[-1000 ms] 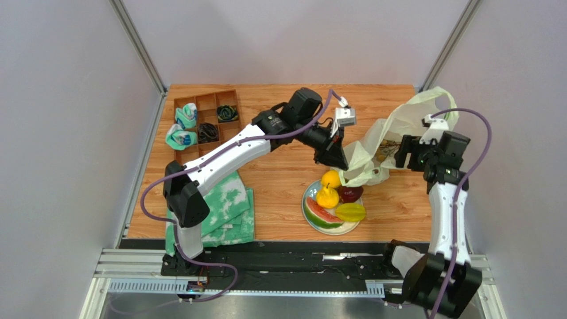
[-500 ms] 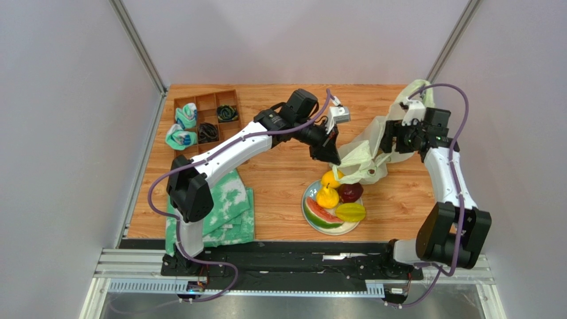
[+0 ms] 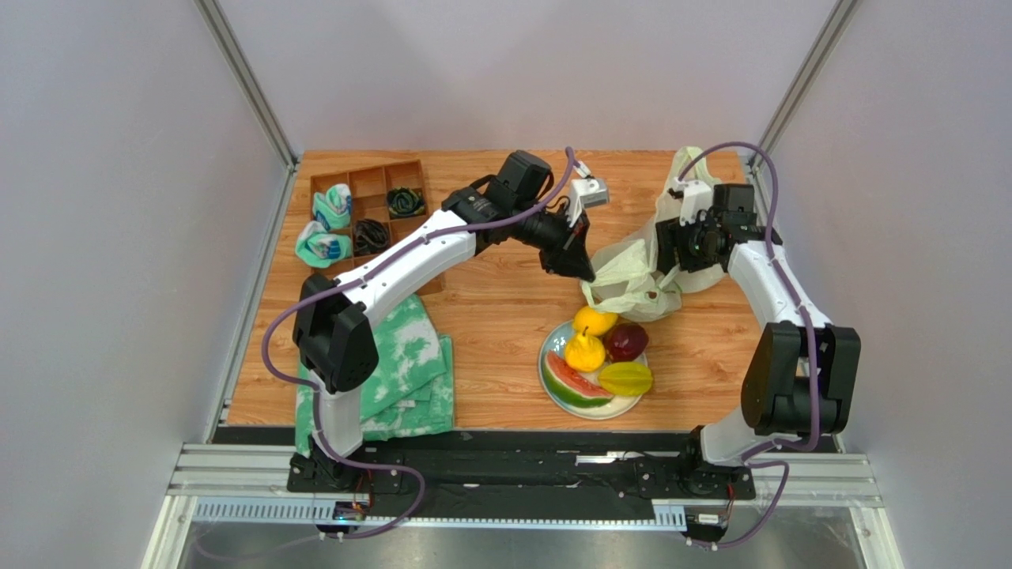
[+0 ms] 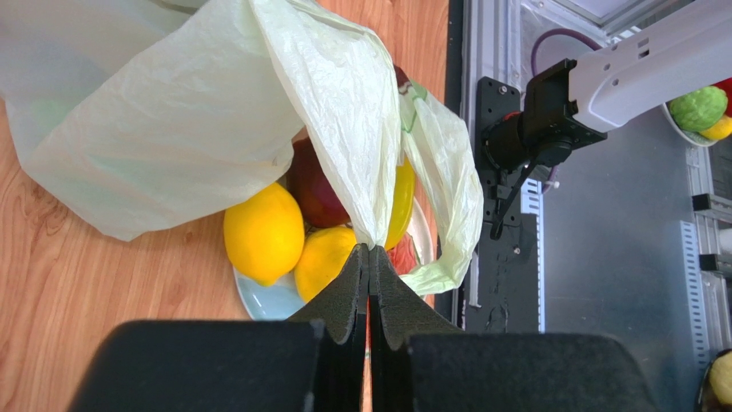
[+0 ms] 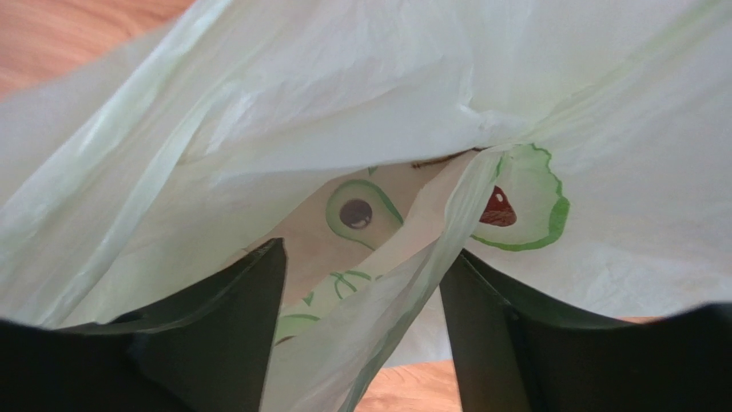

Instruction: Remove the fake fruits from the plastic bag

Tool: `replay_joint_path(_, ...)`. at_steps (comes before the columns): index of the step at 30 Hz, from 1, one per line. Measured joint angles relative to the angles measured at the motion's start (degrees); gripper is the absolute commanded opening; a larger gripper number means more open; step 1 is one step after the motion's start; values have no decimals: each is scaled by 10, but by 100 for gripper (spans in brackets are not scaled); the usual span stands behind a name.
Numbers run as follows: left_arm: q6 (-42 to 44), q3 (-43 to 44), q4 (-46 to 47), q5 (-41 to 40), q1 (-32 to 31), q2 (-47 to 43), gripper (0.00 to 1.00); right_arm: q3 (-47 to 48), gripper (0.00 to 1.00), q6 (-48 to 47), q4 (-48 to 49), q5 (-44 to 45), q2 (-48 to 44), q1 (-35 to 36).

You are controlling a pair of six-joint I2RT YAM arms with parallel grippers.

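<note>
The pale yellow-green plastic bag (image 3: 642,270) lies crumpled at the far right of the table, just behind the blue plate (image 3: 558,396). On the plate are the lemon (image 3: 594,320), pear (image 3: 582,352), plum (image 3: 626,341), watermelon slice (image 3: 570,382) and yellow-green oval fruit (image 3: 626,378). My left gripper (image 3: 582,268) is shut on a bag edge (image 4: 344,112), above the lemon (image 4: 262,232) and pear (image 4: 331,257). My right gripper (image 3: 665,244) is open against the bag, with a strip of bag (image 5: 404,292) between its fingers (image 5: 215,335). The brown balls are hidden.
A wooden compartment tray (image 3: 368,213) with cords and rolled cloths stands at the far left. A green-and-white folded cloth (image 3: 410,373) lies at the near left. The metal rail (image 3: 511,468) runs along the near edge. Grey walls close both sides.
My left gripper has pulled the bag edge back and left, off the lemon. My right arm has swung left and farther back, into the bag. The bag has bunched up more tightly.
</note>
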Motion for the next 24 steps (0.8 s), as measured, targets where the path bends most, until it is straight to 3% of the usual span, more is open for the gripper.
replay_joint_path(2, 0, 2, 0, 0, 2, 0, 0, -18, 56, -20, -15, 16, -11, 0)
replay_joint_path(5, 0, 17, -1, 0, 5, 3, 0, -84, 55, -45, -54, 35, -57, -37)
replay_joint_path(9, 0, 37, -7, 0, 11, 8, 0, -180, 68, -78, -129, 62, -158, -102)
replay_joint_path(13, 3, 38, -26, 2, 14, 10, 0, -237, 76, -114, -196, 70, -275, -103)
replay_joint_path(20, 40, 37, -81, -10, 14, 14, 0, -160, 81, -177, -260, 61, -304, -104)
replay_joint_path(24, 56, 33, -94, -15, 14, 14, 0, -80, 82, -235, -306, -10, -318, -106)
